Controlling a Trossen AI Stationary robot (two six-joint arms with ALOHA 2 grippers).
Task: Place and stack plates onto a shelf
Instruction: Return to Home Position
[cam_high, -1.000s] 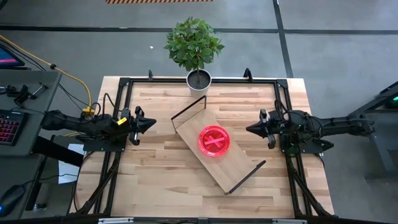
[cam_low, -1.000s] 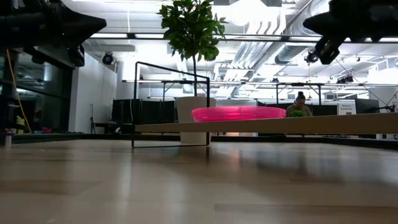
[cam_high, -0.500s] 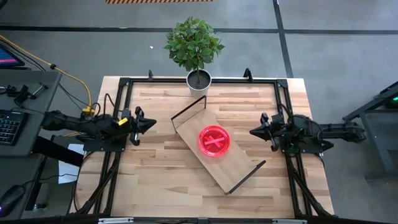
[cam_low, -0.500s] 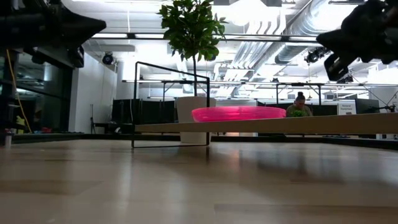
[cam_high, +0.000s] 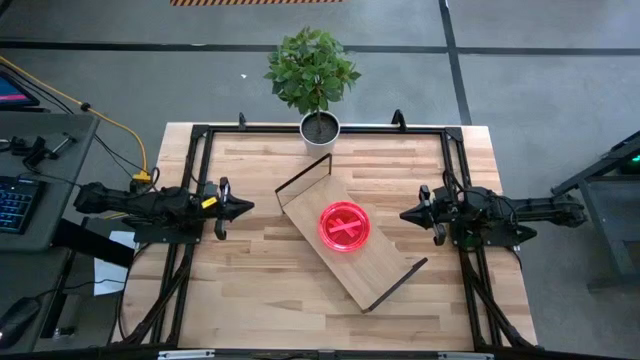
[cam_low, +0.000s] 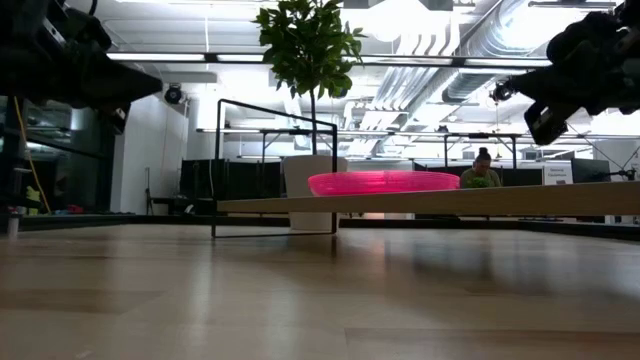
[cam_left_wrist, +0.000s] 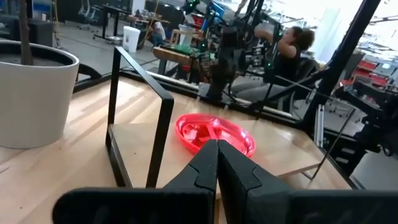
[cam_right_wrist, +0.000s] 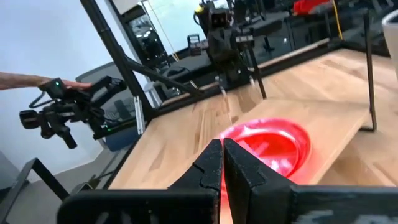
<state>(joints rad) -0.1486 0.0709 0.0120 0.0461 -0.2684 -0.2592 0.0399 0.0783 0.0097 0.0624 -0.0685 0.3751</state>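
Note:
A pink-red plate (cam_high: 344, 226) rests on the middle of the light-wood shelf (cam_high: 378, 268); whether more plates lie stacked under it, I cannot tell. In the low view the plate (cam_low: 385, 182) sits flat on the shelf board (cam_low: 500, 200). The shelf lies slantwise on the table, with black wire frames at both short ends. My left gripper (cam_high: 248, 207) hovers shut left of the shelf, pointing at it. My right gripper (cam_high: 403, 214) hovers shut right of it. The left wrist view shows the plate (cam_left_wrist: 214, 132) beyond my shut left gripper (cam_left_wrist: 217, 144), and the right wrist view shows the plate (cam_right_wrist: 267, 146) beyond my right gripper (cam_right_wrist: 222, 143).
A potted plant in a white pot (cam_high: 320, 128) stands at the table's far edge, just behind the shelf's far wire frame (cam_high: 305, 176). A black metal frame (cam_high: 200, 135) runs round the tabletop. Bare wood lies near the table's near edge. A person (cam_low: 483, 170) sits in the room beyond.
My right gripper has drawn back a little toward the table's right edge and come down. My left gripper has turned about its own axis and sunk slightly. The plate and shelf have stayed still.

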